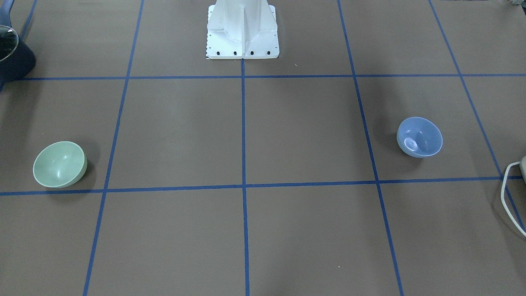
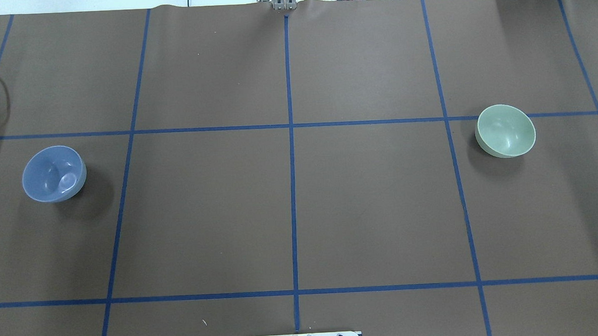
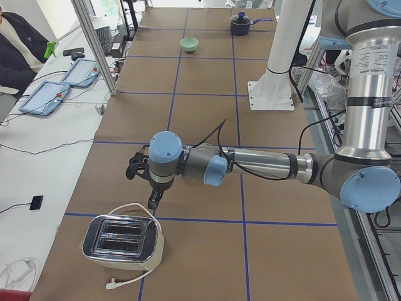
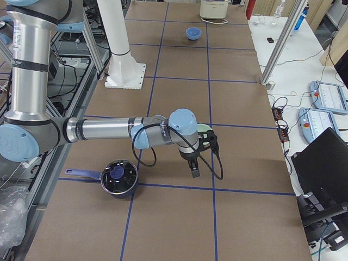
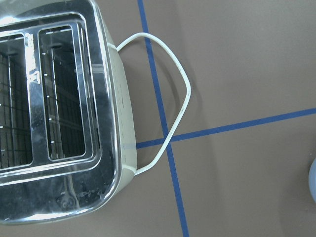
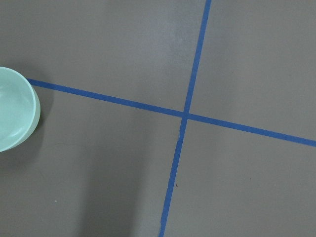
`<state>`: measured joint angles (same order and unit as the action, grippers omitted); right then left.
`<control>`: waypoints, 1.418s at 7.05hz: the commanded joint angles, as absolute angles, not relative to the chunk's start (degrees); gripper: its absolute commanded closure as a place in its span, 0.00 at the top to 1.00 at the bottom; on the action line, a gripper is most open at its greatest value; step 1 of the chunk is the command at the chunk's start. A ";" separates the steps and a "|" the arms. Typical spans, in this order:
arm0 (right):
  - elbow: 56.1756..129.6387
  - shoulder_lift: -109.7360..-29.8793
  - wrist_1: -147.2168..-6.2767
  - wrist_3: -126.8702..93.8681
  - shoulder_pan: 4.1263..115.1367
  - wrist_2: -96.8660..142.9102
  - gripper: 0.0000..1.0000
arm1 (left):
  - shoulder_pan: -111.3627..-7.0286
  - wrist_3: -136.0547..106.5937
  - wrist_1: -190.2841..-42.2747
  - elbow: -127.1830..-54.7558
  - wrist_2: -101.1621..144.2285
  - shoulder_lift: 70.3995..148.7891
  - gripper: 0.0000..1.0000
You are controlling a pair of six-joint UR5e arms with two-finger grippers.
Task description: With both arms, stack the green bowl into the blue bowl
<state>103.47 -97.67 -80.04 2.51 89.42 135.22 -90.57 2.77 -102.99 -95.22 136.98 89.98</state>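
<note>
The green bowl (image 2: 505, 130) stands upright on the right side of the table in the overhead view, and also shows in the front view (image 1: 59, 164). The blue bowl (image 2: 53, 173) stands upright on the far left, and also in the front view (image 1: 419, 137). The bowls are far apart. My left gripper (image 3: 153, 202) hangs over the toaster, near the blue bowl, whose edge shows in the left wrist view (image 5: 313, 178). My right gripper (image 4: 194, 170) hangs just beside the green bowl (image 6: 15, 116). Both show only in side views, so I cannot tell open or shut.
A chrome toaster (image 3: 122, 238) with a white cord (image 5: 173, 94) sits at the table's left end. A dark pot (image 4: 118, 176) with a handle sits at the right end. The white pedestal (image 1: 242, 33) stands at the robot's side of the table.
</note>
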 commanded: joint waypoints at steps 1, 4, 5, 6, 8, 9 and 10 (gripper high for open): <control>103.54 -92.84 -78.93 -9.51 81.87 135.09 0.99 | -83.35 -6.68 -104.85 -95.36 136.76 90.61 0.98; 103.62 -89.47 -78.93 -16.78 72.54 127.76 1.00 | -72.28 -29.31 -109.95 -95.80 133.53 90.53 0.98; 103.10 -89.47 -78.93 -16.79 70.51 125.62 1.00 | -68.68 -32.49 -112.56 -95.10 130.46 90.53 0.98; 102.92 -89.47 -78.93 -16.79 69.88 125.07 1.00 | -64.55 -34.09 -114.85 -94.58 129.73 90.79 0.98; 102.92 -89.47 -78.93 -16.79 69.87 125.16 1.00 | -59.18 -34.01 -115.31 -92.91 126.59 92.71 0.97; 102.92 -89.47 -78.93 -16.79 69.87 125.16 1.00 | -57.41 -33.58 -116.97 -91.33 124.82 93.25 0.83; 102.92 -89.47 -78.93 -16.79 69.87 125.16 1.00 | -57.39 -33.31 -119.16 -89.75 124.89 93.34 0.47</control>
